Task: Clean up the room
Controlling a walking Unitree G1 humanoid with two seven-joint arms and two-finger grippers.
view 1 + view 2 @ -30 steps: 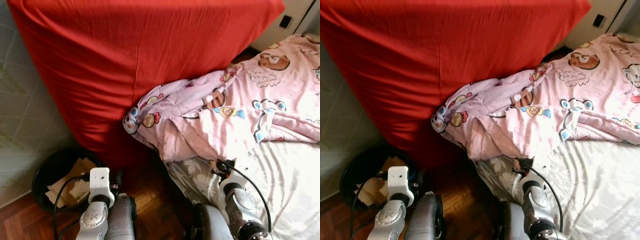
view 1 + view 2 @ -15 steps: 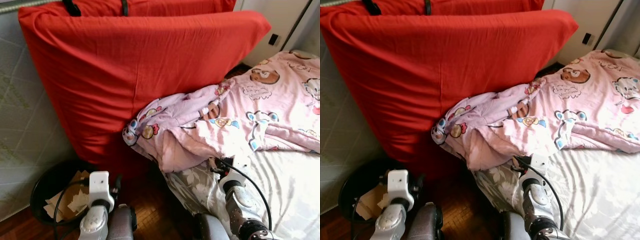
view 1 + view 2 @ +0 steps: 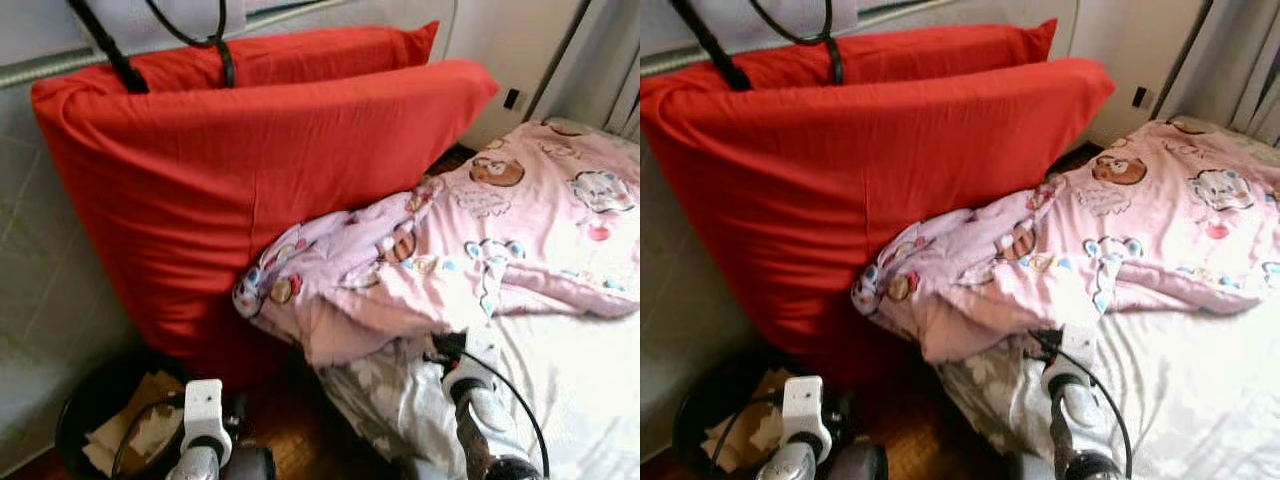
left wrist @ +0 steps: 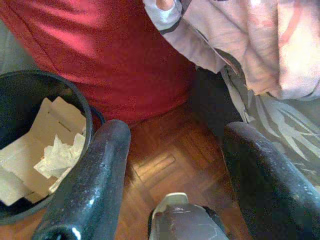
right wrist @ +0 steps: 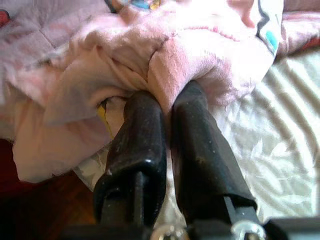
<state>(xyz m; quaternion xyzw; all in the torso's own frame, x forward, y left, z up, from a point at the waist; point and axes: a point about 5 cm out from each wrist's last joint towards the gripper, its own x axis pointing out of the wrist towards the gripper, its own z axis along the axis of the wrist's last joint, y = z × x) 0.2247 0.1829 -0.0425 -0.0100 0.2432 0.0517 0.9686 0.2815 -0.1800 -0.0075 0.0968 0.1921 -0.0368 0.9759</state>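
A pink cartoon-print blanket (image 3: 480, 230) lies rumpled across the bed, its near edge hanging over the bed's corner. My right gripper (image 5: 167, 97) is shut on a fold of that edge, and the black fingers (image 5: 145, 130) are pressed close together under the fabric. The right wrist (image 3: 470, 375) sits just below the blanket's hem. My left gripper (image 4: 177, 132) is open and holds nothing, low over the wooden floor (image 4: 165, 155) beside a black bin (image 4: 86, 107).
Two large red cushions (image 3: 250, 190) lean against the wall left of the bed. The bin (image 3: 75, 415) holds cardboard and crumpled paper. A white sheet (image 3: 580, 380) covers the bed. Black straps (image 3: 190, 35) hang above the cushions, with a curtain (image 3: 610, 70) at the far right.
The camera has tilted upward, so the cushion tops, wall and curtain have come into view and both arms sit lower in the picture. The right gripper stays at the blanket's edge.
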